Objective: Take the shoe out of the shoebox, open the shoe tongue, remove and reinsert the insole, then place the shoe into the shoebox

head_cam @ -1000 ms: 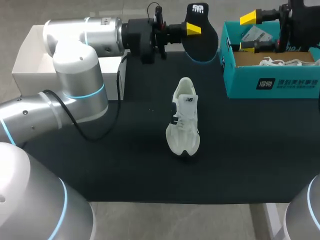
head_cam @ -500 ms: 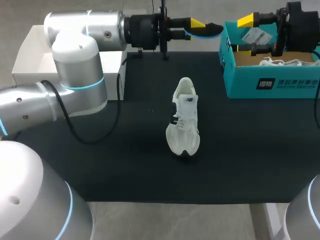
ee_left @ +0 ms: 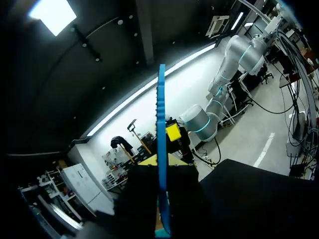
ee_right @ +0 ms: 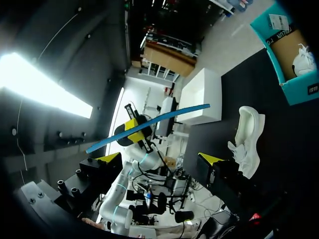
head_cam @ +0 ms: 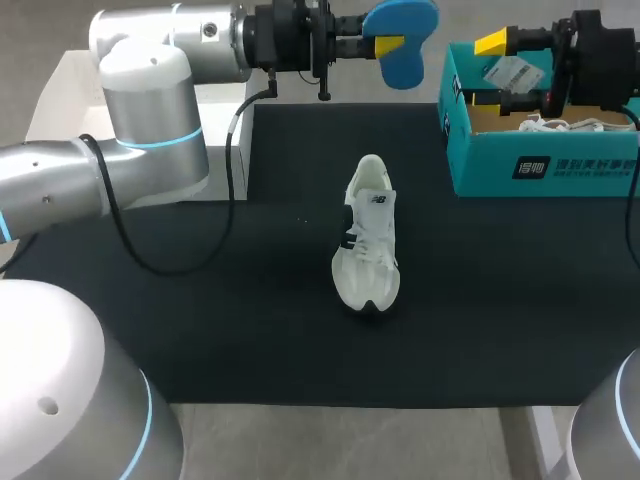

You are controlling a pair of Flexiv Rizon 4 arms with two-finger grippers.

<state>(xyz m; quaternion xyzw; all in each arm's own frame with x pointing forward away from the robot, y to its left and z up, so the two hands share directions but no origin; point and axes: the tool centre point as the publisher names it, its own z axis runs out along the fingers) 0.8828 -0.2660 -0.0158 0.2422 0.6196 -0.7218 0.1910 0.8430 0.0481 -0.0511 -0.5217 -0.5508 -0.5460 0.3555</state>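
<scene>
A white shoe [head_cam: 368, 235] lies on the black mat, toe toward the front edge; it also shows in the right wrist view [ee_right: 246, 139]. My left gripper [head_cam: 388, 47] is held above the mat's back edge, shut on the blue insole [head_cam: 405, 35], whose blue face is turned up toward the head camera. In the left wrist view the insole [ee_left: 161, 149] stands edge-on between the fingers of that gripper [ee_left: 162, 172]. My right gripper [head_cam: 488, 70] hangs open over the left end of the teal shoebox [head_cam: 545, 168], nothing between its tips [ee_right: 159, 158]. It faces the insole [ee_right: 149, 122].
A white open box [head_cam: 55, 115] stands at the back left beside the mat. The shoebox [ee_right: 294, 74] holds another white shoe [ee_right: 302, 59], laces and a paper tag. The black mat [head_cam: 250, 320] spreads around the shoe.
My left wrist has rolled: the insole went from its black top face, through edge-on, to its blue underside showing, and rose slightly. The right arm and the shoe kept still.
</scene>
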